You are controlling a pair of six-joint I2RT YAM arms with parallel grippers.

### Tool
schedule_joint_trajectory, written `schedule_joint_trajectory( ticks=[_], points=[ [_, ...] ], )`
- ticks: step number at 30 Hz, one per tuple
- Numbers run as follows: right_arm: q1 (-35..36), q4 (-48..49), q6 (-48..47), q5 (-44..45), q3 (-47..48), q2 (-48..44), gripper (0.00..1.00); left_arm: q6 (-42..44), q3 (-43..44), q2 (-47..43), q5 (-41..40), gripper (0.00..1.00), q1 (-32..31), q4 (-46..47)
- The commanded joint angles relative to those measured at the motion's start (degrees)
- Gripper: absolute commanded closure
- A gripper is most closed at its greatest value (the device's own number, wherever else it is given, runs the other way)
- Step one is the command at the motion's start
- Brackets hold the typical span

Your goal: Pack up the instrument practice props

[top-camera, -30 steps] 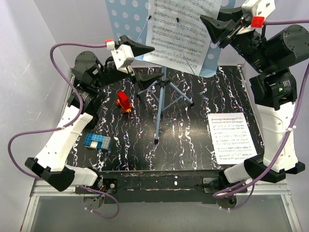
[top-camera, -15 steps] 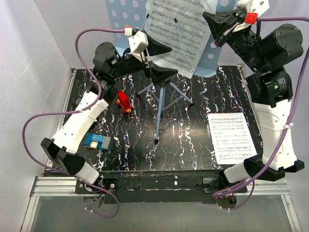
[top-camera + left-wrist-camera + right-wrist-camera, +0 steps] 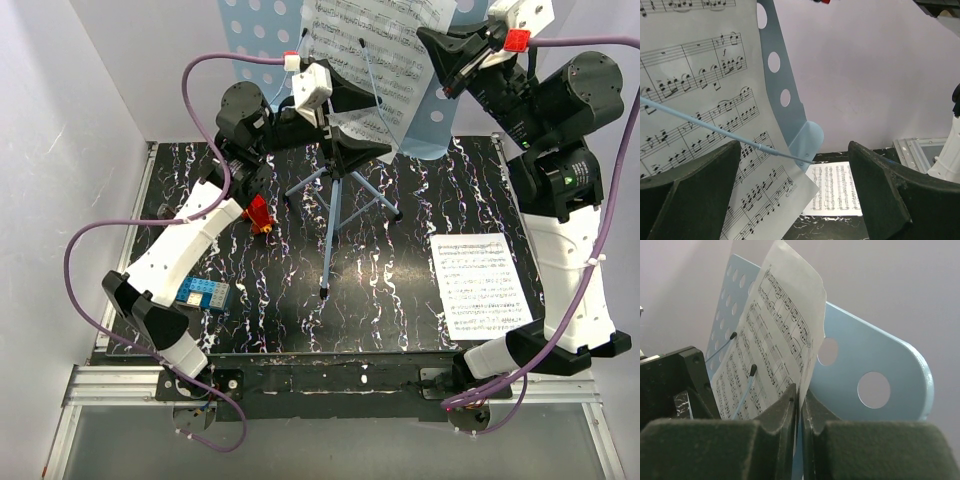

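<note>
Grip: right gripper [image 3: 799, 402], dark padded jaws pinching sheet-music page [image 3: 775, 340] edge | Page: white, curling, leaning on light-blue desk plate [image 3: 880, 352] with round holes | Front: two black-tipped wire arms [image 3: 746, 387] across it

No words, numbers or brand marks were legible. The upright page [image 3: 340, 60] on the stand [image 3: 797, 130] carried printed music only: staves, notes, beams and bar lines. A small imprint at its lower corner was too fine to read. The flat page [image 3: 478, 285] on the table [image 3: 390, 290] bore similar notation.
</note>
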Motion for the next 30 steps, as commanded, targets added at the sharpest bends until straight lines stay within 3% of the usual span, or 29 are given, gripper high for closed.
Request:
schedule_joint_trajectory(
  ticks=[1,3,11,17,26,30],
  points=[
    [0.1,3.8,0.7,0.3,1.9,0.6,0.91,-0.4,2.2,0.3,-0.8,0.12,-0.5,-0.1],
    [0.1,3.8,0.7,-0.3,2.6,1.3,0.99,-1.1,2.5,0.5,-0.4,0.12,-0.5,0.4],
    [0.1,3.8,-1.8,1.1,6.1,2.8,0.99,-1.1,3.9,1.0,-0.4,0.13,-1.0,3.0],
    [0.1,5.8,-8.5,5.8,15.3,5.3,0.99,-0.1,4.3,0.5,-0.6,0.14,-1.0,2.6],
    [-0.1,9.5,-20.2,8.3,16.2,1.6,0.99,0.5,5.0,1.0,-0.2,0.14,-1.1,2.3],
    [-1.2,11.0,-26.7,9.8,21.4,2.2,0.99,2.2,4.7,0.7,-0.6,0.14,-1.1,1.3]
  ],
)
